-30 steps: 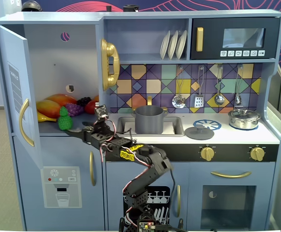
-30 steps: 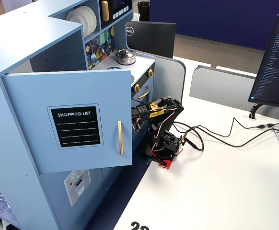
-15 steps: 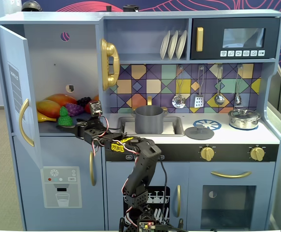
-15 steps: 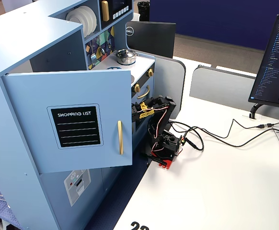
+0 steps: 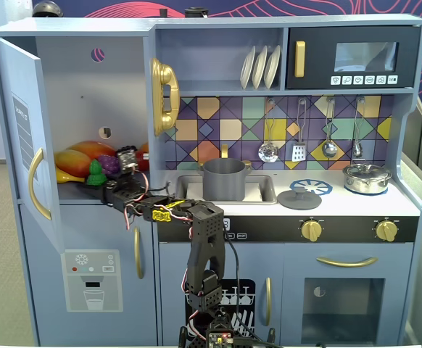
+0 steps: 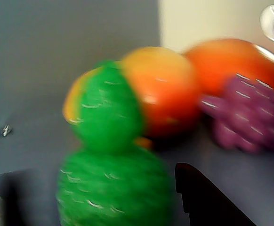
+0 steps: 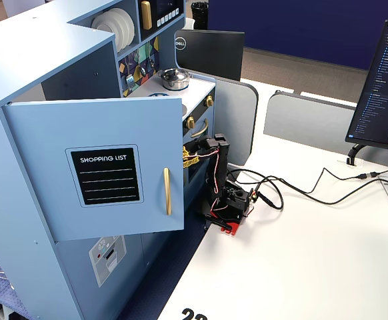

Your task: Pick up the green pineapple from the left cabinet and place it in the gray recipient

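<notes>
My gripper (image 5: 104,187) is right at the green pineapple (image 5: 96,172) in the left cabinet (image 5: 80,87).
My arm reaches sideways, low; the blurry close-up hides whether my fingers grip it.

The arm rises from its base at the near edge of the worktop, bends at the elbow and stretches out level toward the left in a fixed view. The gripper (image 5: 101,185) sits at the far left end of that reach. In the wrist view one dark finger (image 6: 200,200) juts up from the bottom edge; whether the jaws are apart or closed isn't clear.
</notes>
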